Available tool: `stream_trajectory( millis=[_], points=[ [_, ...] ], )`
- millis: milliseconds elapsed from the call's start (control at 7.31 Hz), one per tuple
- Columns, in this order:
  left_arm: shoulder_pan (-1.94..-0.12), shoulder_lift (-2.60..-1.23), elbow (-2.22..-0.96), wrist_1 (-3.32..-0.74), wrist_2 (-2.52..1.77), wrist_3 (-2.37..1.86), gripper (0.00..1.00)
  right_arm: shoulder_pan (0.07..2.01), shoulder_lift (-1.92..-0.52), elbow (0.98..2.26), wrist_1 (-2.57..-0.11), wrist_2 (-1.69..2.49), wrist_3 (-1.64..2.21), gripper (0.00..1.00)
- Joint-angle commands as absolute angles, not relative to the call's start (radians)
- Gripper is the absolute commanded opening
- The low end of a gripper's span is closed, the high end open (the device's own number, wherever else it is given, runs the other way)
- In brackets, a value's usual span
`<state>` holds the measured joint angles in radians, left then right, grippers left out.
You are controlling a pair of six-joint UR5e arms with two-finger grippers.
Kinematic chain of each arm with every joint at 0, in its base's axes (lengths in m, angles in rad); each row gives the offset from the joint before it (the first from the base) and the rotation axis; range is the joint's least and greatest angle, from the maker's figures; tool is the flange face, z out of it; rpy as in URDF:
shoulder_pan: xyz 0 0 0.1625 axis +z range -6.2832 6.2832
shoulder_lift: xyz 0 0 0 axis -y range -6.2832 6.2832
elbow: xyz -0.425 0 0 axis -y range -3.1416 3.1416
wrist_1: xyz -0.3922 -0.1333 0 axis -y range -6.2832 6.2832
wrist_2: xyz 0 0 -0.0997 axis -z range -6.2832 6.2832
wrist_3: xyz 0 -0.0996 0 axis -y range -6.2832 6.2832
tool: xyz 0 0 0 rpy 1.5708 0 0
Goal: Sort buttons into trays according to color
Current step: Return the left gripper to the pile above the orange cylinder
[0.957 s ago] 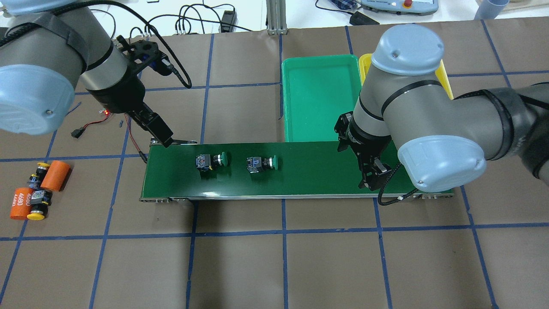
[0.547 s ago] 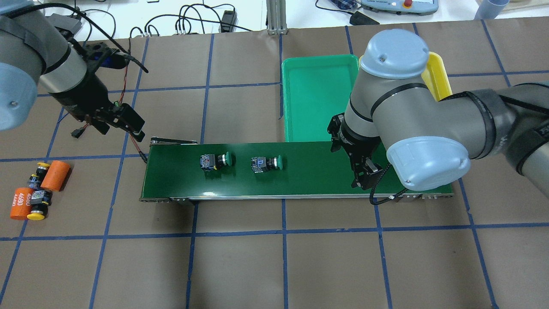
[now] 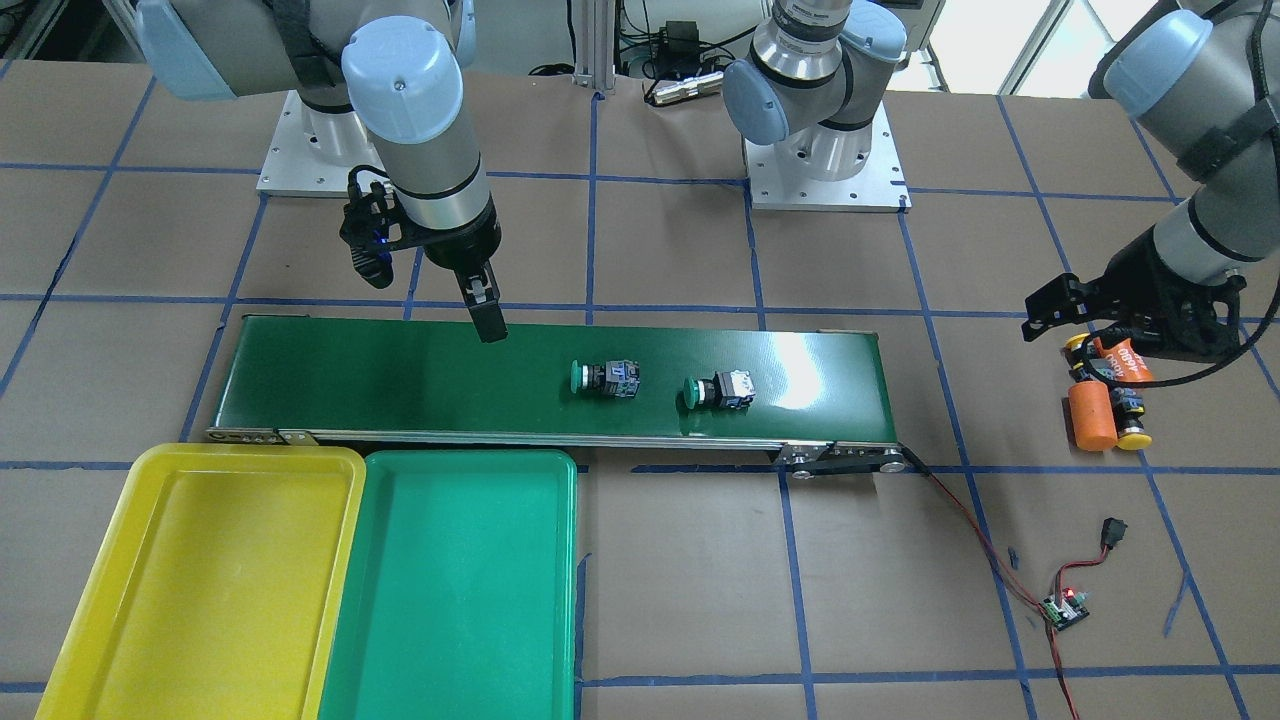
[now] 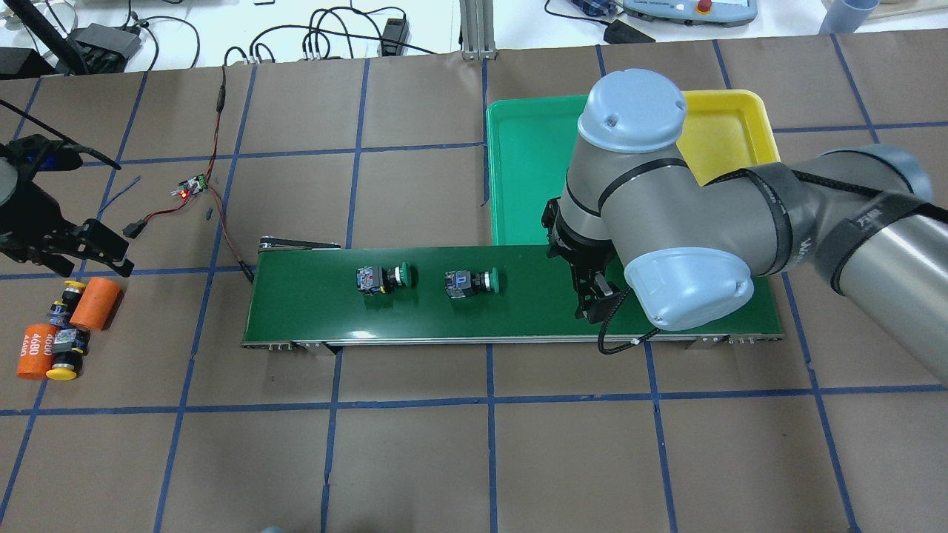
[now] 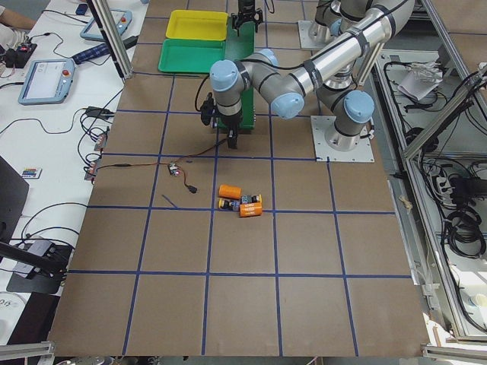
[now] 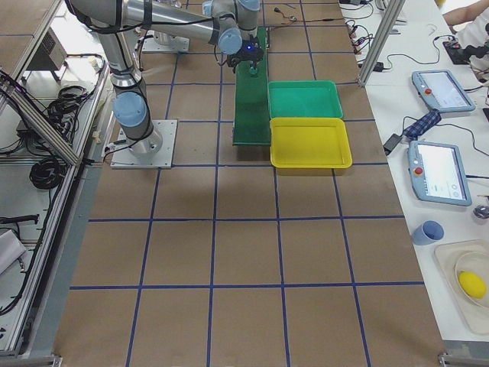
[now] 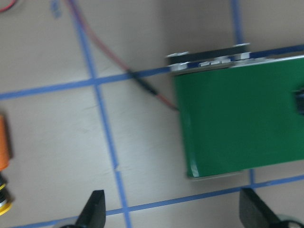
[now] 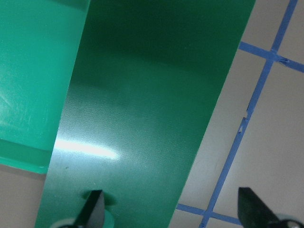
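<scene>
Two green buttons (image 4: 385,277) (image 4: 472,283) lie on their sides on the dark-green conveyor belt (image 4: 311,311). Beside two orange cylinders at the far left lie two yellow buttons (image 4: 62,368) (image 4: 72,287). My left gripper (image 4: 104,252) hovers open high above the table, still short of that cluster; in its wrist view the gripper (image 7: 173,213) holds nothing. Further along the belt, past the second green button, my right gripper (image 4: 592,300) hangs open and empty over the belt (image 8: 142,95). The green tray (image 4: 526,170) and the yellow tray (image 4: 729,126) stand side by side behind the belt, both bare where visible.
The orange cylinders (image 4: 95,303) (image 4: 33,352) touch the yellow buttons. A small circuit board (image 4: 191,187) with red wires runs to the conveyor's left end. My right arm's elbow covers part of the yellow tray. Cables and pendants lie beyond the table's far edge.
My left gripper has swung left from the conveyor's end toward the yellow button cluster. The right gripper slid left along the belt. Both green buttons drifted right on the belt.
</scene>
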<state>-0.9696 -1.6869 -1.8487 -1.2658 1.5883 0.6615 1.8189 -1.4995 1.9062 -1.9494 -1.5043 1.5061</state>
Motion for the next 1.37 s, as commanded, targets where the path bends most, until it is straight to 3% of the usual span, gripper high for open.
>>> stream_trajectory(
  millis=[0,410,1231],
  points=[
    [-0.872,-1.809,-1.864,-1.084,1.588,0.763,1.00,1.818,-1.489,1.898,-1.945,-1.502,1.502,1.00],
    [-0.844,-1.939,-1.864,-0.988,1.589,0.899,1.00,1.787,-1.489,1.901,-1.962,-1.505,1.522,1.00],
    [-0.847,-2.014,-1.874,-0.959,1.651,0.896,0.96,1.763,-1.442,1.911,-1.983,-1.491,1.643,1.00]
  ],
)
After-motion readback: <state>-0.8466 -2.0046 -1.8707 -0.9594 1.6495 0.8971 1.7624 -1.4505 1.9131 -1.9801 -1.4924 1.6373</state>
